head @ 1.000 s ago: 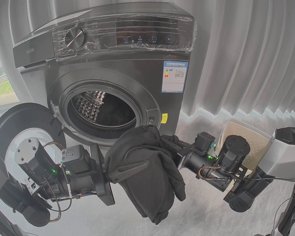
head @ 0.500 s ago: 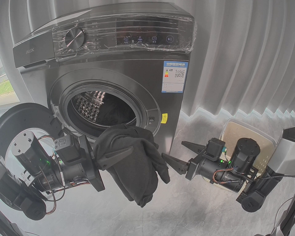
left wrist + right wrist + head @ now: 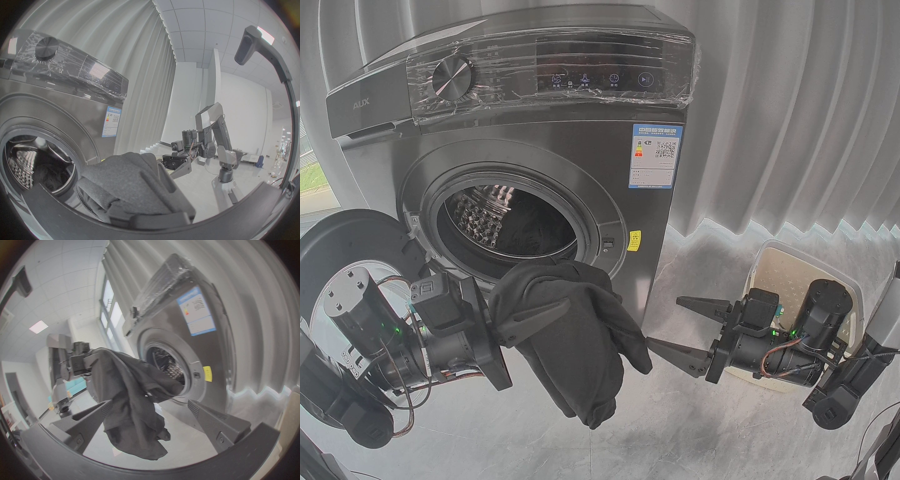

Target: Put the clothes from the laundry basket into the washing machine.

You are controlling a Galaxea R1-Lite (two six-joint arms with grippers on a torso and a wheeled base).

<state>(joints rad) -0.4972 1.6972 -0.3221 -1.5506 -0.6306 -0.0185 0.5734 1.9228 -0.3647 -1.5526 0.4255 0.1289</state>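
Laundry transfer at the washing machine (image 3: 550, 134): my left gripper (image 3: 544, 312) is clamped on a dark grey garment (image 3: 581, 337), possibly a sweatshirt, which hangs in a bunched fold just in front of and below the open porthole (image 3: 585, 228). One finger lies across the front of the cloth; the other is hidden behind it. The garment's upper edge sits close to the lower rim of the opening, though I cannot tell whether it touches. Its loose end dangles above the grey tiled floor (image 3: 687, 431).

My right gripper (image 3: 664, 322) hangs to the right of the garment, near it but apart. Its jaws are spread wide and hold nothing, fingertips pointing towards the cloth.

The machine's round door (image 3: 356, 244) stands swung open on the left, behind my left arm (image 3: 369, 325). Inside the steel drum (image 3: 481, 215) lies a dark heap of clothing (image 3: 540, 228). The cream laundry basket (image 3: 800, 269) sits on the floor to the right of the machine, in front of the pale pleated curtain (image 3: 800, 112), with my right arm (image 3: 825, 325) over its near side. Clear plastic film (image 3: 550, 62) wraps the control panel (image 3: 600, 80), with the dial (image 3: 452, 78) at its left end.
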